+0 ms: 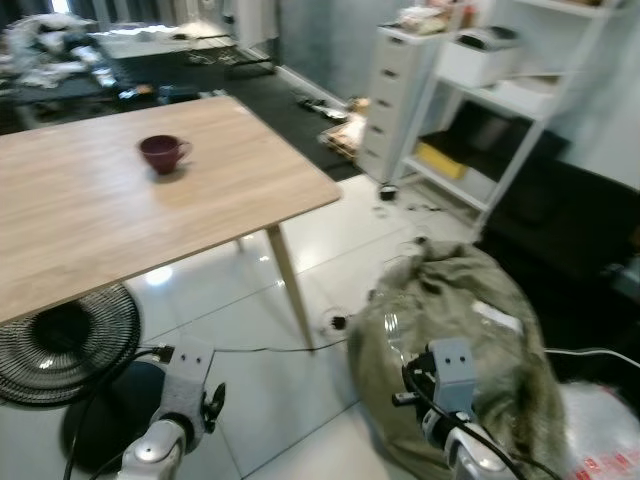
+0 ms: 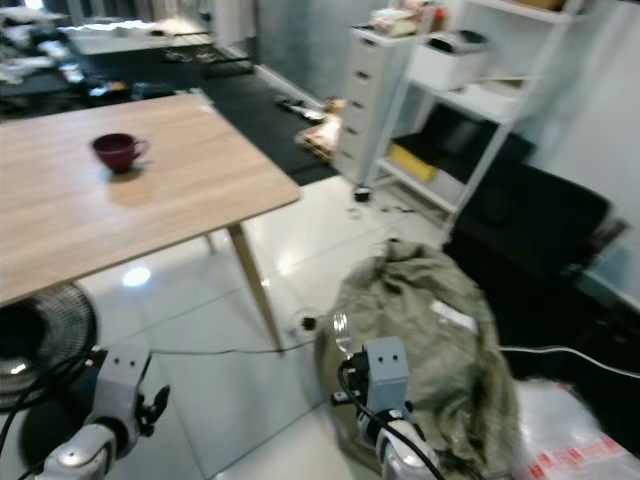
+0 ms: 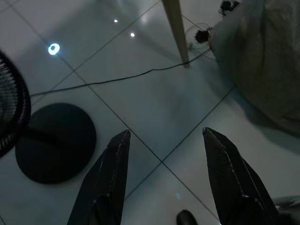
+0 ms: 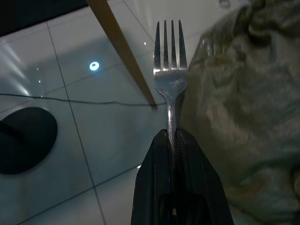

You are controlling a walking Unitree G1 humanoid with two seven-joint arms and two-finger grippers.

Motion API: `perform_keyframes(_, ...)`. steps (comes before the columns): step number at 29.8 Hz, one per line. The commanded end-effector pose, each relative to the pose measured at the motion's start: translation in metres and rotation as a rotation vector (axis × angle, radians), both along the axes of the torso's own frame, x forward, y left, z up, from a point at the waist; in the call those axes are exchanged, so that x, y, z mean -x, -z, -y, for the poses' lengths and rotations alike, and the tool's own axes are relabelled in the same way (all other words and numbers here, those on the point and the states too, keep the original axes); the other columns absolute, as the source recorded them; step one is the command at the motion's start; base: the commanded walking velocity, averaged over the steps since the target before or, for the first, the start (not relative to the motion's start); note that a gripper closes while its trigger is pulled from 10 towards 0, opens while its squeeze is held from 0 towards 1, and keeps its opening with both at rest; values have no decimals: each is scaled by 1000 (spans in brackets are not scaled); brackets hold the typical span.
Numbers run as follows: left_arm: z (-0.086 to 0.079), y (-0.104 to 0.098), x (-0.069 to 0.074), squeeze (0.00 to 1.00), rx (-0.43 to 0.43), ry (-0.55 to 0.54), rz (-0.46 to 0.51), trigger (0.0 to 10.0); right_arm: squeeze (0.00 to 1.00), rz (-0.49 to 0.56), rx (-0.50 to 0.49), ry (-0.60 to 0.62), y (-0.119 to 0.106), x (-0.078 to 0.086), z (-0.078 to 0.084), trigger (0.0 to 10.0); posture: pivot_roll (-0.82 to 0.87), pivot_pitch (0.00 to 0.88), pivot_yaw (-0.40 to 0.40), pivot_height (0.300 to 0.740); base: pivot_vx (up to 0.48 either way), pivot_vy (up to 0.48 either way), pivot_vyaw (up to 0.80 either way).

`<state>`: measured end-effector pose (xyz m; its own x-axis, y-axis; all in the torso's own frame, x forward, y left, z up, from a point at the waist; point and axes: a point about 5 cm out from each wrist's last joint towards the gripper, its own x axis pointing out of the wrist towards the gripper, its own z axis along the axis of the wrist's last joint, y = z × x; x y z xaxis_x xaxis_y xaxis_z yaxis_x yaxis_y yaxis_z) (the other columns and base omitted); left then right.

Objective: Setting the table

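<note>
One fork in right pincer, one cup on table

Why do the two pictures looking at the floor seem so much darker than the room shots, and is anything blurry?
Both wrist views are dim and bluish, lamp glare spotting the floor tiles; the fork in the right gripper stays sharp. The eye views are brighter but soft, the mug and shelves slightly smeared.

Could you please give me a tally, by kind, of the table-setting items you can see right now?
Cups: 1, the dark red cup on the wooden table.
Forks: 1, the metal fork clamped in the right gripper, whose jaws are shut on its handle.
Total: 2.
</note>
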<state>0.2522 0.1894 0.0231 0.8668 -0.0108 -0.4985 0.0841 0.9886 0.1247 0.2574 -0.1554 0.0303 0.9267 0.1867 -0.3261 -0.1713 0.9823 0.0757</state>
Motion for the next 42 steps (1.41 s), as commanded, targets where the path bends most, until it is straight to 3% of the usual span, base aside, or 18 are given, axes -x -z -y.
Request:
perform_keyframes(1, 1, 7, 4, 0, -10, 8, -19, 10000, 0, -12, 19, -1, 5, 0, 2, 10000, -24, 0, 50, 740, 0, 0, -800)
perform_keyframes(5, 3, 13, 6, 0, -5, 14, -37, 10000, 0, -73, 102, -5, 18, 5, 4, 10000, -26, 0, 46, 740, 0, 0, -800)
perform_keyframes(10, 4, 15, 5, 0, -4, 16, -29, 10000, 0, -103, 136, 45, 27, 12, 17, 10000, -29, 0, 42, 740, 0, 0, -800)
perform_keyframes(19, 10, 12, -1, 0, -27, 79, 19, 10000, 0, -108, 139, 105, 31, 15, 31, 10000, -42, 0, 41, 740, 0, 0, -800)
perform_keyframes(42, 31, -4, -11, 0, 19, 220, 94, 10000, 0, -72, 124, 143, 26, 13, 33, 10000, -59, 2, 53, 740, 0, 0, -800)
